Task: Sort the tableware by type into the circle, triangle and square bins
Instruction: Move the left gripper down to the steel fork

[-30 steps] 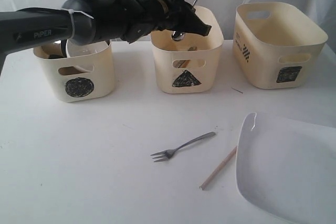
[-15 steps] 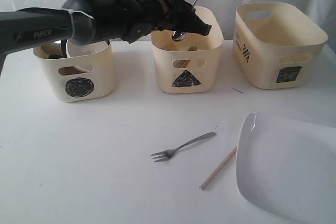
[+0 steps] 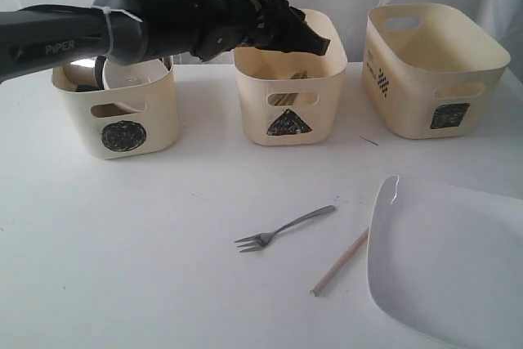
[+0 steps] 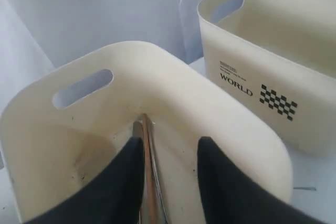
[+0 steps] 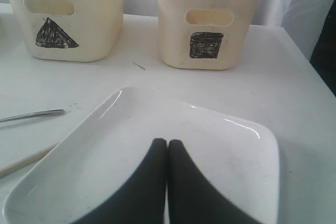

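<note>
My left gripper (image 3: pixel 315 42) hangs over the triangle bin (image 3: pixel 290 132), jaws open and empty (image 4: pixel 170 142). Below them, a steel utensil (image 4: pixel 138 128) and a wooden chopstick (image 4: pixel 150 153) lie inside the triangle bin (image 4: pixel 157 77). A steel fork (image 3: pixel 286 228) and another chopstick (image 3: pixel 339 261) lie on the table in front. The large white square plate (image 3: pixel 449 275) sits at the front right. My right gripper (image 5: pixel 167 142) hovers shut over that plate (image 5: pixel 105 156). The circle bin (image 3: pixel 155 112) holds a white bowl (image 3: pixel 135 75). The square bin (image 3: pixel 409 104) stands at the back right.
The three bins stand in a row along the back of the white table, in front of a white cloth backdrop. A tiny dark sliver (image 3: pixel 369 141) lies before the square bin. The fork (image 5: pixel 31 115) and chopstick (image 5: pixel 26 161) lie just beside the plate.
The left gripper's jaws have opened. The steel utensil it held upright over the triangle bin has left the jaws and dropped into the bin. The right gripper has not moved.
</note>
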